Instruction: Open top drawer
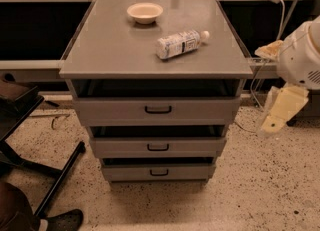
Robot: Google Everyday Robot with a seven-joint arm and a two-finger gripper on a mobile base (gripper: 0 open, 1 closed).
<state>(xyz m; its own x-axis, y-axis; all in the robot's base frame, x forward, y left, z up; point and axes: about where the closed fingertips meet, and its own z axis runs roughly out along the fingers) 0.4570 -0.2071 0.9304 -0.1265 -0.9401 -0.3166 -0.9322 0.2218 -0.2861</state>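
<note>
The top drawer (200, 110) is the widest of three grey metal drawers in a cabinet, just under the grey cabinet top (110, 50). Its small black loop handle (158, 109) sits at the centre of the front. The front stands about flush under the top's edge, with a dark gap above it. My gripper (280, 112) hangs at the right edge of the view on the white arm (302, 55). It is higher than the top drawer, well to the right of the cabinet, and touches nothing.
The medium drawer (200, 147) and the narrowest drawer (190, 172) lie below. A beige bowl (145, 12) and a plastic bottle (180, 43) lying on its side rest on the cabinet top. A black chair base (55, 180) and a shoe (62, 221) are at lower left. Cables (257, 82) hang at right.
</note>
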